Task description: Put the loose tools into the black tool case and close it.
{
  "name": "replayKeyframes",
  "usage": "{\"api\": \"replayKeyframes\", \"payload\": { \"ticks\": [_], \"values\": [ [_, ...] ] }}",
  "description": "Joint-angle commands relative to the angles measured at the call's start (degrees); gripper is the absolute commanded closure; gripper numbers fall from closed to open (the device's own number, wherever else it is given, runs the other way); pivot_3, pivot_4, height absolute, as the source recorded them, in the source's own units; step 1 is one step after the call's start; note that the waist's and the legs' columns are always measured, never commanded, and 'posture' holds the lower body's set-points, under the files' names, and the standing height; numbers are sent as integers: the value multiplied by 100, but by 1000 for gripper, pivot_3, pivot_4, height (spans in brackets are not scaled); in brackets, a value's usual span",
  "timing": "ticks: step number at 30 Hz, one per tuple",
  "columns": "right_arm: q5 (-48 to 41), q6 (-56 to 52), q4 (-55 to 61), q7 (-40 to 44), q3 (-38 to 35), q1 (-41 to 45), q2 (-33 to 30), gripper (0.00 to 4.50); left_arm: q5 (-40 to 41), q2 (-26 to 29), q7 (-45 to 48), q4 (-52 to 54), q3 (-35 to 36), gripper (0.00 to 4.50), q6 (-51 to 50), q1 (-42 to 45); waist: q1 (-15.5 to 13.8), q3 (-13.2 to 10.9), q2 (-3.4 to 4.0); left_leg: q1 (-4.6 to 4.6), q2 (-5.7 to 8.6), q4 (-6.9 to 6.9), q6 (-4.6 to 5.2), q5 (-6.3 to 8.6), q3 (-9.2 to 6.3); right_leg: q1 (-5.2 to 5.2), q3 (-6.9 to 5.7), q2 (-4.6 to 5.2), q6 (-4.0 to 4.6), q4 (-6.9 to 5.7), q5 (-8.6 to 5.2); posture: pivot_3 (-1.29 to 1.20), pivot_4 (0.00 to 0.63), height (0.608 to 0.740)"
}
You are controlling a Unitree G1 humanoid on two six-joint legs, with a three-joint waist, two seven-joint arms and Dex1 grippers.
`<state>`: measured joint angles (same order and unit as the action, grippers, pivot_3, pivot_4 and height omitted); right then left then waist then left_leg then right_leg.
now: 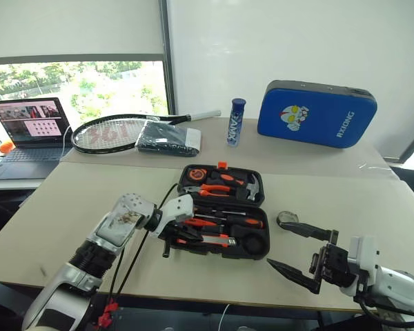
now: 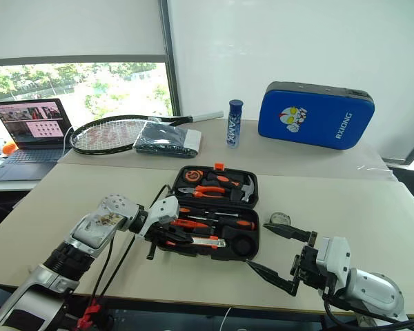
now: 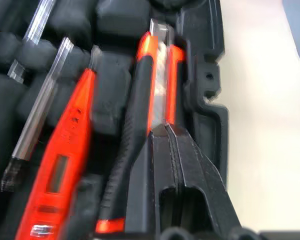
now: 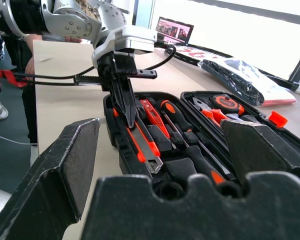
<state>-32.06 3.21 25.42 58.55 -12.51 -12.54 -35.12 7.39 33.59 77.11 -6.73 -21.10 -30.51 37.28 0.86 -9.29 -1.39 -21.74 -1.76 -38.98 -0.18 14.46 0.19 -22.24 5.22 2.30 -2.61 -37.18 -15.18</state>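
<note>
Left claw (image 4: 126, 107) closed, tips pressing utility knife (image 4: 146, 142) inside tool case (image 4: 295, 152)

- the right gripper (image 4: 162, 150), its two black fingers (image 4: 60, 165) spread wide, frames the open black tool case (image 4: 115, 131).
- the left gripper (image 4: 127, 107), at ten o'clock from the case's middle, points down with fingers together onto the utility knife (image 4: 149, 149).
- a black-and-orange screwdriver (image 4: 176, 117) lies beside the knife.
- a laptop (image 4: 174, 30) stands at twelve o'clock.
</note>
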Motion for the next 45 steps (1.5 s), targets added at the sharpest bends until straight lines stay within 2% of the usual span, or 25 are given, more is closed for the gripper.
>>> {"api": "replayKeyframes", "payload": {
  "ticks": [1,6,12,14,20,30,45],
  "values": [
    [-25,146,153,-10,-85,-21,14,0,-43,31,-6,-116,-273,4477,-361,-326,1,7,10,0,0,1,0,0,0,0,1,0,0,0,0,0,150,740],
    [-15,139,143,-22,-53,2,23,0,-79,-38,-250,-286,-102,4477,86,-335,0,11,13,1,0,4,1,1,0,0,2,0,2,2,-1,0,150,740],
    [-26,132,130,-5,-41,13,17,0,462,-222,-31,-374,678,4477,1680,-308,-8,6,4,-6,0,2,0,0,1,-4,3,1,3,1,1,0,150,740],
    [-31,128,127,2,-34,13,16,0,544,-179,68,-392,779,4477,1919,-298,-8,2,-1,-20,-1,1,0,0,-1,-17,1,1,35,2,20,0,150,740],
    [-27,131,115,7,6,29,32,0,344,-102,44,-522,795,4477,2531,-304,-5,2,-1,-41,0,4,4,3,0,-36,1,1,37,8,21,0,150,740],
    [-29,125,115,14,25,40,31,0,-78,-108,-174,-744,522,4477,2510,-387,-3,1,-2,-45,0,3,4,3,-1,-39,0,1,36,8,21,0,150,740],
    [-36,119,130,-17,15,58,40,0,-541,44,-368,-482,-155,4477,1232,-679,14,7,7,-15,-1,8,5,4,1,-11,1,0,19,10,8,0,150,740]
  ]
}}
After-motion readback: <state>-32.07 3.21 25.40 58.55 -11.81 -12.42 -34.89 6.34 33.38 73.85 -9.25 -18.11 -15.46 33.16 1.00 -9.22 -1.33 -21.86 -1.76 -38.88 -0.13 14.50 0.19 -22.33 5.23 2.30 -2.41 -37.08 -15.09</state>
